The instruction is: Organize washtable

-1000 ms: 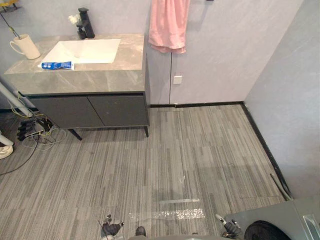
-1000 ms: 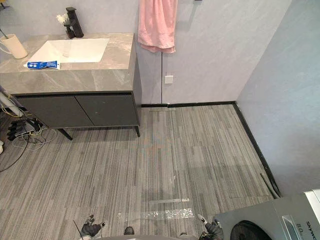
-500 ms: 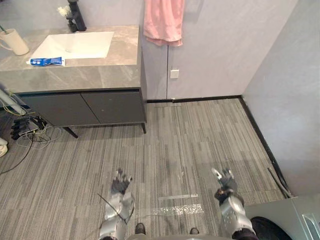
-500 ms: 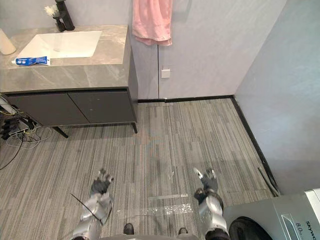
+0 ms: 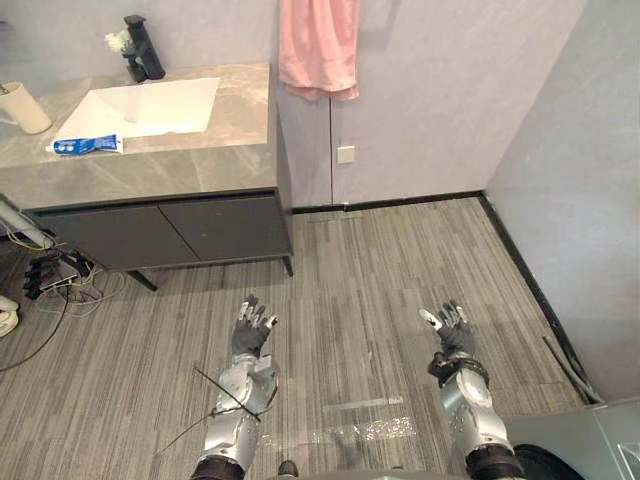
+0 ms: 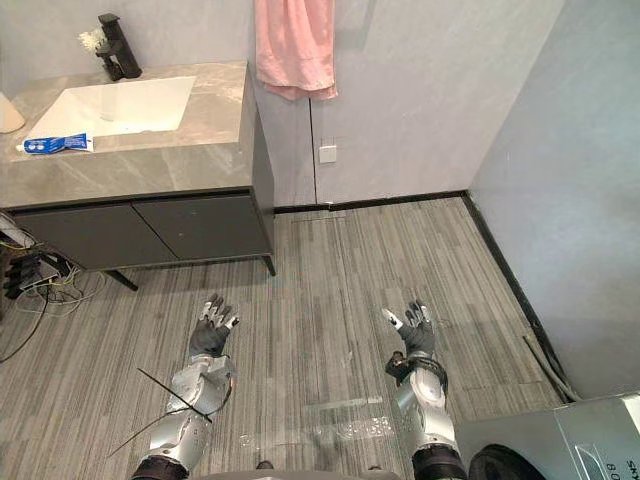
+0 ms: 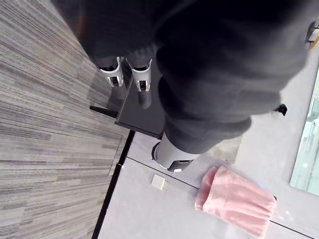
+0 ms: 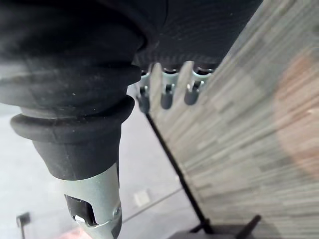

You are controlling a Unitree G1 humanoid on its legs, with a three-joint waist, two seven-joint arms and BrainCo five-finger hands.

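Grey striped flooring point(image 5: 380, 270) is spreading out beneath both hands and running up to a pale wall. The left hand point(image 5: 250, 328) is hovering over the boards with its fingers straight and fanned apart, holding nothing. The right hand point(image 5: 450, 335) is hanging level with it, well apart to its right, fingers likewise spread and empty; its own wrist view is showing the dark-tipped fingers point(image 8: 167, 97) reaching straight out over the floor.

Far ahead of the left hand and a little to its left, the washtable point(image 5: 200, 160) is standing against the wall, its grey stone top sitting on a dark cabinet point(image 5: 170, 230) with two closed doors. A white basin point(image 5: 150, 105) is lying sunk in the top, and a black faucet point(image 5: 140, 48) is rising behind it. A blue-and-white toothpaste tube point(image 5: 87, 145) is lying flat on the stone just in front of the basin's left corner. A white mug point(image 5: 20, 108) is standing further left, near the counter's edge, apart from the tube.

Ahead of the gap between the two hands, a pink towel point(image 5: 318, 45) is hanging on the wall just beside the washtable's right end, with a small white wall socket point(image 5: 346, 154) below it. Behind the right hand and out to its right, the corner of a grey washing machine point(image 6: 590, 440) is showing.
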